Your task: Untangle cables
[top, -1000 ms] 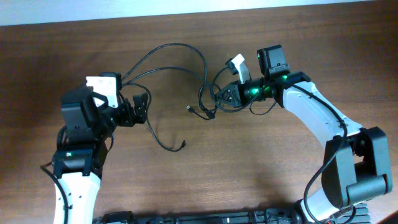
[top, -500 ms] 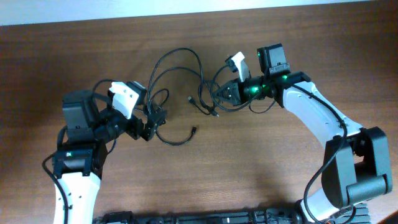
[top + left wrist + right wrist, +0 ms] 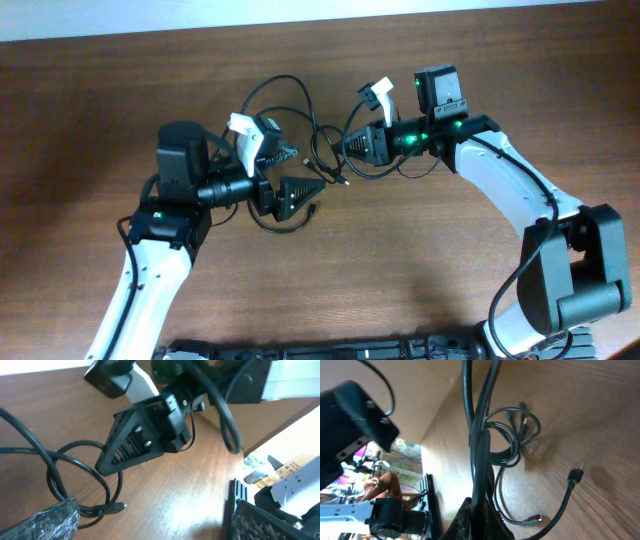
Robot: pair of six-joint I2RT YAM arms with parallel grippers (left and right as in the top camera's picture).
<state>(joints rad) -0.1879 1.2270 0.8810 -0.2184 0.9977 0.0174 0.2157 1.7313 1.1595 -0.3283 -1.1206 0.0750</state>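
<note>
Thin black flexible cables [image 3: 479,460] hang in loose loops above the middle of the brown wooden tabletop [image 3: 420,270], between the two arms. One bunch of strands runs into the right end effector [image 3: 350,146].

The white-and-black right arm [image 3: 500,175] reaches in from the right side, and the white-and-black left arm [image 3: 145,285] from the lower left. Their end effectors point toward each other and sit near one another.

The right end effector is closed on the bunched strands. In the right wrist view they run straight up out of its pinched fingertips and then fan apart.

The left end effector [image 3: 306,170] is spread wide and grips nothing. Its two textured fingers [image 3: 47,521] sit far apart at the bottom corners of the left wrist view. A cable loop hangs in the air just beside the finger at the left edge of that view.

Beyond the held bunch, a small tangled coil [image 3: 512,435] of the cables hangs above the tabletop.

One small black plug [image 3: 576,476] with a metal tip lies apart from the coil. A second plug end [image 3: 312,208] lies just below the left end effector in the overhead view.
</note>
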